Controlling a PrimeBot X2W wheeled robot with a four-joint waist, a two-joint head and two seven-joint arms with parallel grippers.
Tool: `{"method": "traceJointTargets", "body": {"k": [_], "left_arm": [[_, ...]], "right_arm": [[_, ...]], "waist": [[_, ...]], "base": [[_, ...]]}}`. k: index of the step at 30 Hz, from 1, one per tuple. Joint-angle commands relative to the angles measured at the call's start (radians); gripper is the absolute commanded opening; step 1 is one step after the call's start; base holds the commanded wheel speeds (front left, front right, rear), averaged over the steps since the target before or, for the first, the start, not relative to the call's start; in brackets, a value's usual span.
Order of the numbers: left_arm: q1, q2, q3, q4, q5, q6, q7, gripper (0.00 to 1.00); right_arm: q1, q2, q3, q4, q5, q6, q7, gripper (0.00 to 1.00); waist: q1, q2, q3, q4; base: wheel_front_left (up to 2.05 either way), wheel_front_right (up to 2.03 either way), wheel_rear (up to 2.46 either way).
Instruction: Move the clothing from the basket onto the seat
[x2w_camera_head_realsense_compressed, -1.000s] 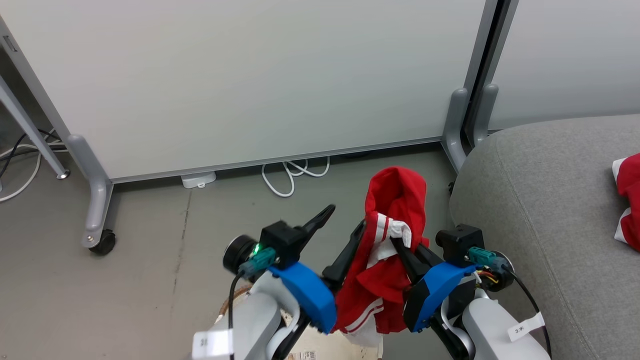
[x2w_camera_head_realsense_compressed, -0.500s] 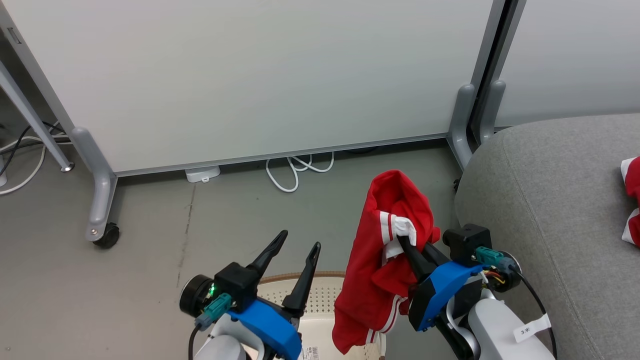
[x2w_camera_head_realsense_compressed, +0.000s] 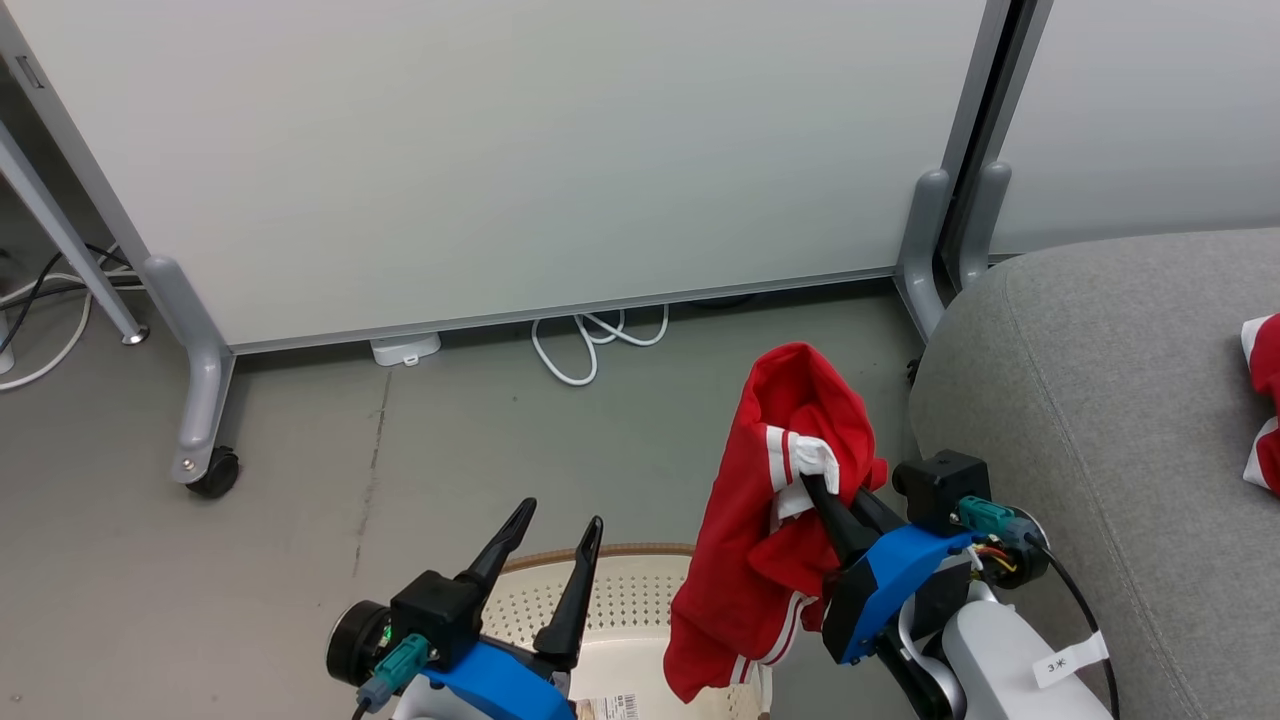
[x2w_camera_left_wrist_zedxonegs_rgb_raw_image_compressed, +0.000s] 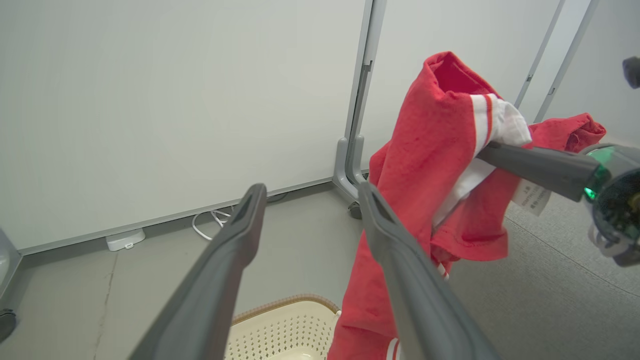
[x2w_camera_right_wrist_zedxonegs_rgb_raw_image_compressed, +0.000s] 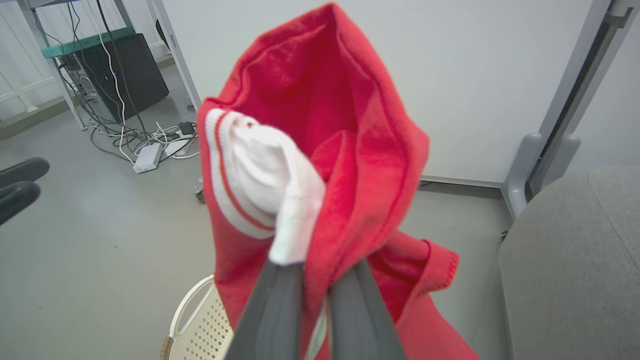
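My right gripper (x2w_camera_head_realsense_compressed: 812, 482) is shut on a piece of the clothing (x2w_camera_head_realsense_compressed: 790, 430), a red garment with white stripes that hangs from its fingers above the floor, between the basket (x2w_camera_head_realsense_compressed: 620, 551) and the seat (x2w_camera_head_realsense_compressed: 1100, 400). The garment's lower end dangles by the basket's right rim. In the right wrist view the cloth (x2w_camera_right_wrist_zedxonegs_rgb_raw_image_compressed: 325, 100) bunches over my closed fingers (x2w_camera_right_wrist_zedxonegs_rgb_raw_image_compressed: 280, 300). My left gripper (x2w_camera_head_realsense_compressed: 560, 515) stands open and empty over the cream basket, left of the garment (x2w_camera_left_wrist_zedxonegs_rgb_raw_image_compressed: 425, 150). A second red garment (x2w_camera_head_realsense_compressed: 1262, 400) lies on the grey seat at the right edge.
A white partition panel (x2w_camera_head_realsense_compressed: 500, 150) on grey feet with a caster (x2w_camera_head_realsense_compressed: 210, 472) stands behind. White cables (x2w_camera_head_realsense_compressed: 590, 350) and an adapter (x2w_camera_head_realsense_compressed: 405, 348) lie at its base. The seat's rounded edge (x2w_camera_head_realsense_compressed: 930, 420) is just right of the held garment.
My left gripper has drawn back down and to the left, away from the garment, and now stands over the basket. The right gripper keeps its hold, the garment hardly shifted.
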Motion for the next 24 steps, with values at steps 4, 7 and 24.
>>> {"method": "traceJointTargets", "body": {"k": [4, 7, 24], "left_arm": [[0.008, -0.003, 0.008, 0.004, 0.004, -0.003, -0.003, 1.0], [0.009, -0.003, 0.012, 0.005, 0.005, -0.003, -0.003, 1.0], [0.004, -0.009, 0.022, -0.01, 0.014, -0.003, -0.003, 1.0]], "right_arm": [[0.013, -0.002, -0.003, -0.01, -0.003, 0.0, 0.001, 0.0], [0.014, -0.002, -0.001, -0.013, -0.003, 0.0, 0.002, 0.0], [0.012, -0.001, -0.022, -0.017, -0.008, 0.0, 0.001, 0.0]], "waist": [[0.0, 0.0, 0.001, -0.003], [0.0, 0.0, 0.002, -0.01], [0.0, 0.0, 0.022, -0.208]], "base": [[0.0, 0.0, 0.0], [0.0, 0.0, 0.0], [0.0, 0.0, 0.0]]}}
